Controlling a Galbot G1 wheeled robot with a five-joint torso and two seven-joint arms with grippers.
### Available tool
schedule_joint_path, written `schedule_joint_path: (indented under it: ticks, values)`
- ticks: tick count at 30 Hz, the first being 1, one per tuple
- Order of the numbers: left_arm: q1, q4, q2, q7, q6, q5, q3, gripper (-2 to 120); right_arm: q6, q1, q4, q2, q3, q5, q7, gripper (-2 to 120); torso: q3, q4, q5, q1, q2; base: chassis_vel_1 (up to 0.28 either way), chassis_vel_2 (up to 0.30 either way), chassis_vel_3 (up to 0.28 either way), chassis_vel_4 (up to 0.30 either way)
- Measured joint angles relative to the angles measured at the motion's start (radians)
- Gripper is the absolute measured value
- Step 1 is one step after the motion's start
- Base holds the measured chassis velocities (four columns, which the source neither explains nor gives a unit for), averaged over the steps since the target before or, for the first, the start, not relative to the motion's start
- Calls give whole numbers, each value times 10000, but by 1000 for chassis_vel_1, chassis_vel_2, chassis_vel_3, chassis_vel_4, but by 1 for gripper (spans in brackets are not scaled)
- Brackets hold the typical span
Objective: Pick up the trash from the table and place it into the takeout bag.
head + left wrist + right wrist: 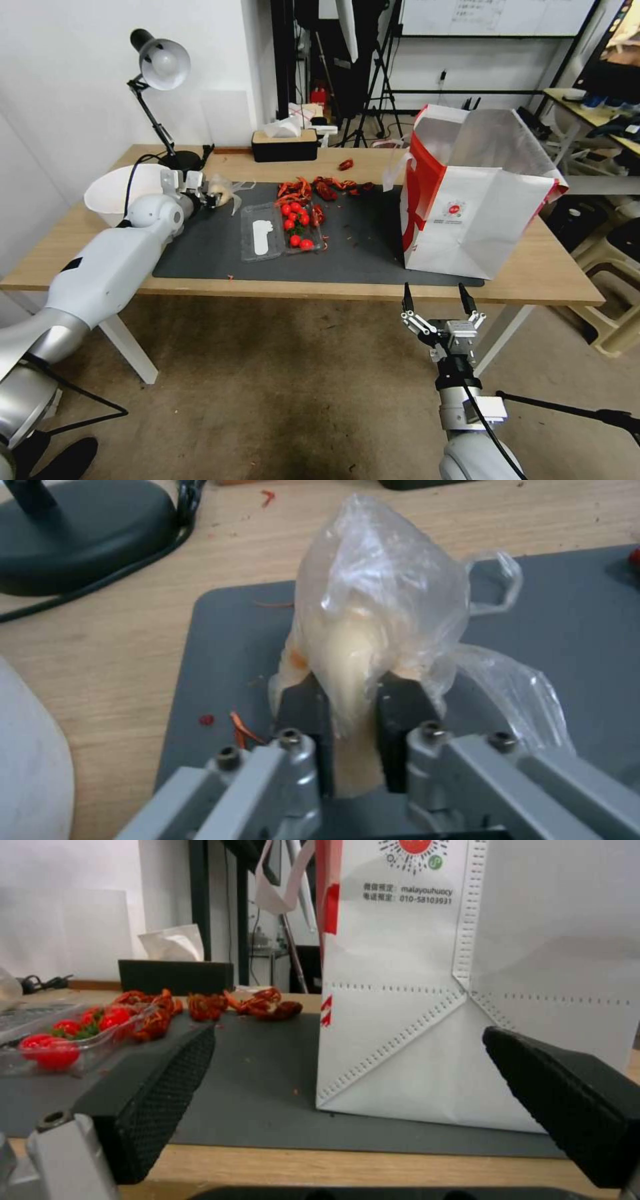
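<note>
Gripping the clear bag with beige bun point(373, 630), my left hand point(212, 198) has its two dark pads pressed flat against the bun, loose plastic ballooning past the fingertips. In the head view that hand sits at about ten o'clock on the bench point(560, 273), over the far-left corner of the dark grey mat point(360, 247), just beside the large white bowl point(117, 190). I cannot tell whether the bag is touching the mat or lifted clear of it. My right hand point(437, 299) hangs at roughly five o'clock, below the bench's near edge, fingers spread wide and holding nothing. The takeout bag point(467, 200) stands upright at three o'clock on the mat's right end, mouth open. A clear tray of cherry tomatoes point(297, 225) lies mid-mat, with red scraps point(320, 188) beyond it toward twelve.
</note>
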Motion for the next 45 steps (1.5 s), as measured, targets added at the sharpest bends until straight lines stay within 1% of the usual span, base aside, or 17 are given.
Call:
schedule_joint_path:
  ticks: [4, 9, 11, 12, 15, 16, 19, 20, 24, 26, 28, 29, 34, 36, 37, 40, 45]
  values:
    - [-75, -114, 89, 192, -408, 94, 24, 4, 0, 13, -1, -5, -2, 0, 0, 100, 0, 1, 0, 1, 0, 0, 0, 0, 0]
    - [-334, -582, 207, 633, -1150, 81, 205, 3, 0, 2, 1, -1, -7, -2, 3, 100, 0, 0, 2, 0, 0, 0, 0, 0, 0]
    - [-596, -1130, 285, 1204, -1822, -178, 533, 3, 0, -1, 18, 1, -8, -5, 6, 100, 0, 0, 4, 0, 0, 0, 0, 0, 0]
    - [-596, -1130, 285, 1204, -1822, -178, 533, 3, 0, -1, 18, 1, -8, -5, 6, 100, 0, 0, 4, 0, 0, 0, 0, 0, 0]
    - [-990, -1773, 269, 1854, -2440, -606, 1131, 3, 0, -8, 29, 10, -8, -14, 7, 100, 0, 0, 5, 0, 0, 0, 0, 0, 0]
    - [-990, -1773, 269, 1854, -2440, -606, 1131, 3, 0, -8, 29, 10, -8, -14, 7, 100, 0, 0, 5, 0, 0, 0, 0, 0, 0]
    - [-1720, -2336, 33, 2251, -2669, -1033, 2045, 3, 6, -37, 40, 46, -8, -35, 10, 100, 0, -3, 6, 0, 0, 0, 0, 0, 0]
    - [-1720, -2336, 33, 2251, -2669, -1033, 2045, 3, 6, -37, 40, 46, -8, -35, 10, 100, 0, -3, 6, 0, 0, 0, 0, 0, 0]
    - [-2947, -2792, -414, 2636, -2751, -1744, 3252, 3, 33, -73, 56, 66, -4, -43, 13, 100, 0, 0, 7, 1, 0, 0, 0, 0, 0]
    - [-3128, -2835, -503, 2663, -2753, -1869, 3398, 3, 36, -73, 57, 72, -2, -44, 13, 100, 0, 0, 6, 0, 0, 0, 0, 0, 0]
    - [-3884, -2992, -978, 2731, -2721, -2337, 3879, 3, 43, -70, 58, 127, 0, -55, 13, 100, 0, -2, 8, 0, 1, 0, 0, 0, 0]
    - [-3884, -2992, -978, 2731, -2721, -2337, 3879, 3, 43, -70, 58, 127, 0, -55, 13, 100, 0, -2, 8, 0, 1, 0, 0, 0, 0]
    - [-4869, -3109, -1924, 2721, -2500, -2941, 4523, 3, 50, -29, 58, 204, -11, -70, 12, 100, 0, -1, 7, 0, 2, 0, 0, 0, 0]
    - [-5321, -2948, -2487, 2712, -2417, -3158, 4941, 3, 52, 1, 58, 211, -8, -70, 12, 100, 0, -3, 7, 0, 2, 0, 0, 0, 0]
    - [-5321, -2948, -2487, 2712, -2417, -3158, 4941, 3, 52, 1, 58, 211, -8, -70, 12, 100, 0, -3, 7, 0, 2, 0, 0, 0, 0]
    - [-5801, -2469, -3163, 2764, -2395, -3224, 5592, 3, 62, 0, 66, 231, 44, -62, 25, 100, 0, -3, 6, 1, 1, 0, 0, 0, 0]
    - [-6076, -1907, -3620, 2881, -2337, -3182, 6339, 3, 112, -69, 136, 270, 91, -46, 44, 100, 0, -2, 5, 1, 1, 0, 0, 0, 0]
